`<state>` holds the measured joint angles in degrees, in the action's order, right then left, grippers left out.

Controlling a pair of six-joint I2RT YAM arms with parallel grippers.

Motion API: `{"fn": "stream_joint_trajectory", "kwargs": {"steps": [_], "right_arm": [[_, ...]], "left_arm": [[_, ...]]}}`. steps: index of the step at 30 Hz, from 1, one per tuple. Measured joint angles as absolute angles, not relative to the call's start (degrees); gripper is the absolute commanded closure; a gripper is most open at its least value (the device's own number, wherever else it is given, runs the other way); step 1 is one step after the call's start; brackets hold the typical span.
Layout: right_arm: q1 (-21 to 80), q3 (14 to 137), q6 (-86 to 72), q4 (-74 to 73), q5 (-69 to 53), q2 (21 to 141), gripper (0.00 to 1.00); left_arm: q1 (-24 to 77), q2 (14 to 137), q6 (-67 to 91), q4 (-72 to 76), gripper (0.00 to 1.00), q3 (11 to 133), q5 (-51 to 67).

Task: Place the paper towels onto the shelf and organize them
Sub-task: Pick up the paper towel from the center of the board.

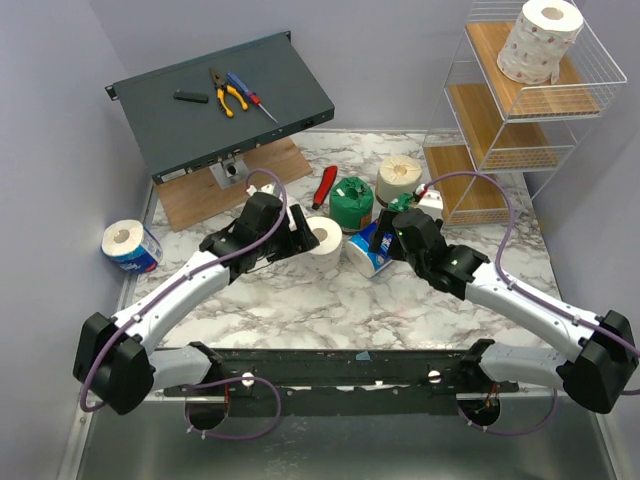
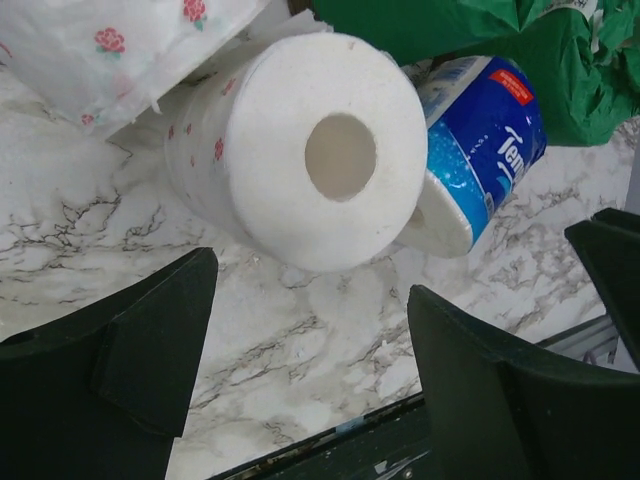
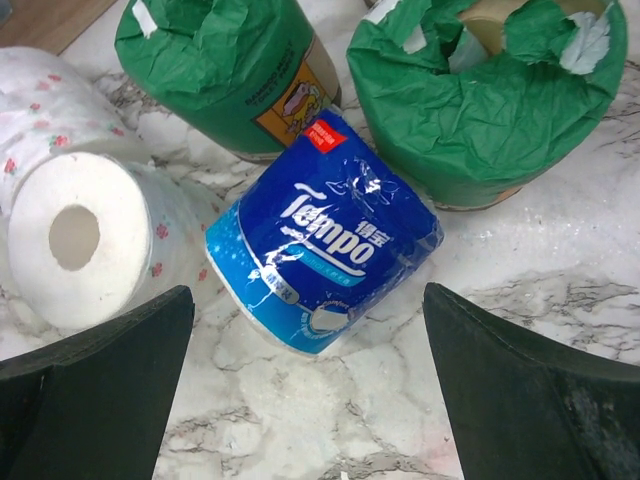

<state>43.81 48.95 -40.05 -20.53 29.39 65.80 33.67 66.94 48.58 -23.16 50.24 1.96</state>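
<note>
Left gripper (image 2: 310, 280) gapes wide, empty, at frame bottom w/ white roll (image 2: 300, 150) on worktop (image 2: 300, 340) just ahead, centre, core end facing it, blue roll (image 2: 480, 150) beside: I'd straddle squarely, squeeze soft, lift clear; right gripper (image 3: 307, 292) likewise wide, empty; shelf (image 1: 480, 105) upper right.

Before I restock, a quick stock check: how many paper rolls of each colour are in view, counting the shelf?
White rolls: 3
Blue rolls: 2
Green rolls: 2
Cream roll: 1
Total: 8
</note>
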Motion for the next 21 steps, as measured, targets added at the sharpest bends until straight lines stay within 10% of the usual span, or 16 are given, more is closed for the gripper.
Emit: {"fn": "stream_joint_trajectory", "kwargs": {"steps": [21], "right_arm": [[43.8,44.8,-35.9,-20.2,26.2,61.5,0.0]], "left_arm": [[38.5,89.8,52.6,-43.5,0.24,74.2,-15.5]]}}
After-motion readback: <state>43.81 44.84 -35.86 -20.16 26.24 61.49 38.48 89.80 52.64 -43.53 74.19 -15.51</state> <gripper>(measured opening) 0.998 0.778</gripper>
